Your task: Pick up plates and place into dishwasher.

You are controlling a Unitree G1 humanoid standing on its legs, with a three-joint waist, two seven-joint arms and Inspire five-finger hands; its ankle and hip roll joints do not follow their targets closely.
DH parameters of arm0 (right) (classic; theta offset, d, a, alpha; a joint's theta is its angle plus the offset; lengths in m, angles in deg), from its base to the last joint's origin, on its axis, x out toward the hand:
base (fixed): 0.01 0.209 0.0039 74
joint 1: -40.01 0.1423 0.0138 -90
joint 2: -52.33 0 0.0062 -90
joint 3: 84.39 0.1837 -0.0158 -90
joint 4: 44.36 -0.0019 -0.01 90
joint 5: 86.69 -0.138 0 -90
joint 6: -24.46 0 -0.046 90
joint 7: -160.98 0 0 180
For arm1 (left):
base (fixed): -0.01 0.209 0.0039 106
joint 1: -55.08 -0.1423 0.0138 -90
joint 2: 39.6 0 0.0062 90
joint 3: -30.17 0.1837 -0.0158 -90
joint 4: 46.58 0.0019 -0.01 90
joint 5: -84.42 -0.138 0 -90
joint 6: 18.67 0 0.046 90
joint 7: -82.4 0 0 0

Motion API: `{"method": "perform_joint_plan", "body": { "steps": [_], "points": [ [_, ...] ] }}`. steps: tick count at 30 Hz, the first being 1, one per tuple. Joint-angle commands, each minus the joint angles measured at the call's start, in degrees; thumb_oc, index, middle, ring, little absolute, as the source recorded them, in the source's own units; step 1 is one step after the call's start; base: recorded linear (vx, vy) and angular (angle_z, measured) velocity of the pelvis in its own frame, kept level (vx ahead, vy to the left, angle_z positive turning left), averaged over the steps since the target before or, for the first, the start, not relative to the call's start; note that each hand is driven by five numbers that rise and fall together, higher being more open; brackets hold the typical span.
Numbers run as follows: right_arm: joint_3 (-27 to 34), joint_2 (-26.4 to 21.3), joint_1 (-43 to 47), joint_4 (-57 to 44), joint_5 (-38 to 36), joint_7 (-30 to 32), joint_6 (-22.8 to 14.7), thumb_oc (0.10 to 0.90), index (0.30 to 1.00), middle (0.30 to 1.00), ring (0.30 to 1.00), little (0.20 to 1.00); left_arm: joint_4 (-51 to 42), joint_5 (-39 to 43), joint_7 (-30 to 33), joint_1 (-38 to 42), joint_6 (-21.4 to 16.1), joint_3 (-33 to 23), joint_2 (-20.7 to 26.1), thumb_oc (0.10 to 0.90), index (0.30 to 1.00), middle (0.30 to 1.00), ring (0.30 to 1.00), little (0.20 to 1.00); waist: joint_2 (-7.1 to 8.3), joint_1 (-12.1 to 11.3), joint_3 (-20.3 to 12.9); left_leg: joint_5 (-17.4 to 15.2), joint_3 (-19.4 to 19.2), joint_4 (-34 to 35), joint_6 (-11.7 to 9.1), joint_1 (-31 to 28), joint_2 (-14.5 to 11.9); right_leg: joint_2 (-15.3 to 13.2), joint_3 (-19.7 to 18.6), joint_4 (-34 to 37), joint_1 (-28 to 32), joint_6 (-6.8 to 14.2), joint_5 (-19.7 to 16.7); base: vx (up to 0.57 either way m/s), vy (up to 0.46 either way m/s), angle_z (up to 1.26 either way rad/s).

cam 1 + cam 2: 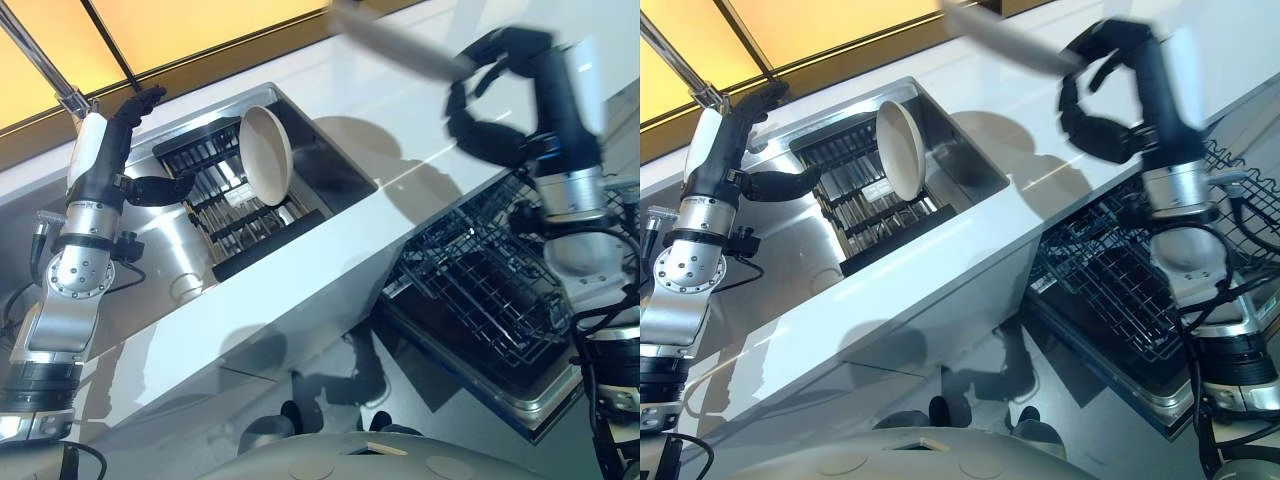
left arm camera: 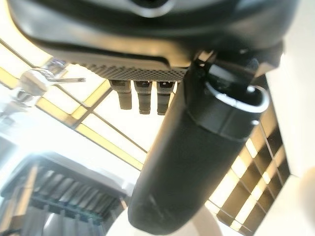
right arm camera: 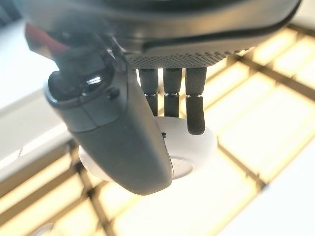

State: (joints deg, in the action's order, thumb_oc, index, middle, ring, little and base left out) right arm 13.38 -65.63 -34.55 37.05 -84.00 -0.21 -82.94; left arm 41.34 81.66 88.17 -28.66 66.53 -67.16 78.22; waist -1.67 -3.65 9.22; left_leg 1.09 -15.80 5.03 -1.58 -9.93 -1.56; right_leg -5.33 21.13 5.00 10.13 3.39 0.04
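Observation:
A white plate (image 1: pixel 400 45) is held edge-on above the counter, with my right hand (image 1: pixel 500 90) shut on its rim. In the right wrist view the thumb and fingers (image 3: pixel 194 105) pinch that plate (image 3: pixel 199 145). A second cream plate (image 1: pixel 268 155) stands upright in the black rack (image 1: pixel 215 195) inside the sink (image 1: pixel 160 250). My left hand (image 1: pixel 135 110) is raised over the sink's left side, open, with straight fingers and its thumb pointing toward the rack. The open dishwasher's wire basket (image 1: pixel 480 290) lies low on the right, below my right arm.
A white counter (image 1: pixel 330 250) runs between the sink and the dishwasher. A chrome faucet (image 1: pixel 45 65) rises behind my left hand. The dishwasher's pulled-out door edge (image 1: pixel 500 395) juts out at the lower right.

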Motion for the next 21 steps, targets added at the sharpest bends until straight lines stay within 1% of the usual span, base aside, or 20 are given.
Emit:
{"method": "perform_joint_plan", "body": {
  "steps": [1,3,5,7,10,11,14,15,17,18,21],
  "points": [
    [6.28,-3.79,3.99,0.67,-3.34,9.58,-2.87,0.100,0.300,0.300,0.300,0.200,1.28,1.13,1.93,1.86,-2.96,-6.71,8.36,0.800,0.900,0.900,0.900,0.900,1.26,0.61,-5.98,-5.20,1.85,-0.69,0.92,0.71,4.68,0.45,0.53,-2.86,-1.67,4.06,2.48,0.07,-0.001,0.03],
    [8.45,-4.81,2.75,3.06,-3.83,11.93,-0.88,0.100,0.300,0.300,0.300,0.200,2.44,1.67,1.46,1.08,-3.29,-7.47,8.64,0.800,0.900,0.900,0.900,0.900,1.39,0.66,-6.07,-5.22,1.73,-0.71,0.92,0.70,4.62,0.44,0.54,-2.90,-1.66,4.02,2.59,0.06,0.000,-0.01],
    [8.74,-4.95,2.56,3.30,-3.91,12.15,-0.78,0.100,0.300,0.300,0.300,0.200,2.58,1.78,1.38,1.05,-3.40,-7.51,8.70,0.800,0.900,0.900,0.900,0.900,1.41,0.59,-6.12,-5.24,1.70,-0.72,0.91,0.72,4.61,0.44,0.52,-2.90,-1.67,4.02,2.62,0.02,-0.003,-0.01],
    [12.66,-6.39,0.62,7.26,-4.02,15.12,2.30,0.100,0.300,0.300,0.300,0.200,3.93,2.86,0.90,-0.25,-4.48,-9.15,9.25,0.800,0.900,0.900,0.900,0.900,1.58,0.72,-6.14,-5.34,1.52,-0.71,0.82,0.63,4.43,0.46,0.53,-3.01,-1.60,4.02,2.77,0.08,-0.011,0.00],
    [15.90,-7.51,-1.95,11.06,-3.62,18.34,5.88,0.100,0.300,0.300,0.300,0.200,5.03,2.97,1.11,-1.61,-5.12,-10.27,9.58,0.800,0.900,0.900,0.900,0.900,1.67,0.89,-6.03,-5.41,1.33,-0.61,0.81,0.48,4.28,0.48,0.44,-3.23,-1.69,4.05,2.88,0.07,-0.012,0.00],
    [16.36,-7.71,-2.32,11.70,-3.66,18.78,6.21,0.100,0.300,0.300,0.300,0.200,5.25,3.08,1.14,-1.76,-5.18,-10.36,9.67,0.800,0.900,0.900,0.900,0.900,1.68,0.89,-6.07,-5.43,1.26,-0.60,0.81,0.45,4.25,0.49,0.42,-3.27,-1.68,4.05,2.91,0.06,-0.012,-0.01],
    [18.91,-8.33,-4.07,15.80,-4.35,19.30,7.49,0.100,0.300,0.300,0.300,0.200,6.45,3.50,0.88,-2.44,-5.51,-11.22,10.08,0.800,0.900,0.900,0.900,0.900,1.75,1.15,-5.92,-5.44,1.10,-0.58,0.76,0.37,4.09,0.56,0.22,-3.75,-1.82,4.06,3.12,0.07,-0.024,-0.01],
    [19.98,-8.35,-5.16,18.42,-4.64,18.79,8.64,0.100,0.300,0.300,0.300,0.200,7.24,3.40,1.02,-2.64,-5.86,-11.57,10.08,0.800,0.900,0.900,0.900,0.900,1.75,1.38,-5.70,-5.47,1.03,-0.59,0.78,0.32,4.02,0.61,0.02,-4.11,-1.98,4.04,3.24,0.07,-0.029,-0.01],
    [20.56,-8.28,-6.20,20.23,-4.41,18.24,9.39,0.100,0.300,0.300,0.300,0.200,7.44,3.29,1.29,-2.94,-6.16,-11.94,9.96,0.800,0.900,0.900,0.900,0.900,1.78,1.42,-5.53,-5.52,1.00,-0.62,0.82,0.29,4.01,0.64,-0.06,-4.37,-2.10,4.01,3.40,0.07,-0.037,-0.02],
    [20.76,-8.00,-7.17,21.89,-4.22,16.86,10.67,0.100,0.300,0.300,0.300,0.200,7.71,3.24,1.59,-3.21,-6.43,-12.31,9.79,0.800,0.900,0.900,0.900,0.900,1.73,1.56,-5.38,-5.51,0.87,-0.64,0.81,0.27,3.94,0.66,-0.10,-4.67,-2.26,4.00,3.52,0.07,-0.047,-0.03],
    [20.88,-7.16,-9.60,25.26,-2.89,14.92,11.93,0.100,0.300,0.300,0.300,0.200,7.91,2.55,1.82,-4.14,-6.73,-13.30,9.36,0.800,0.900,0.900,0.900,0.900,1.67,1.85,-5.04,-5.57,0.54,-0.83,0.83,0.25,3.77,0.70,-0.15,-5.25,-2.52,3.94,3.81,0.06,-0.052,-0.04]
  ]
}}
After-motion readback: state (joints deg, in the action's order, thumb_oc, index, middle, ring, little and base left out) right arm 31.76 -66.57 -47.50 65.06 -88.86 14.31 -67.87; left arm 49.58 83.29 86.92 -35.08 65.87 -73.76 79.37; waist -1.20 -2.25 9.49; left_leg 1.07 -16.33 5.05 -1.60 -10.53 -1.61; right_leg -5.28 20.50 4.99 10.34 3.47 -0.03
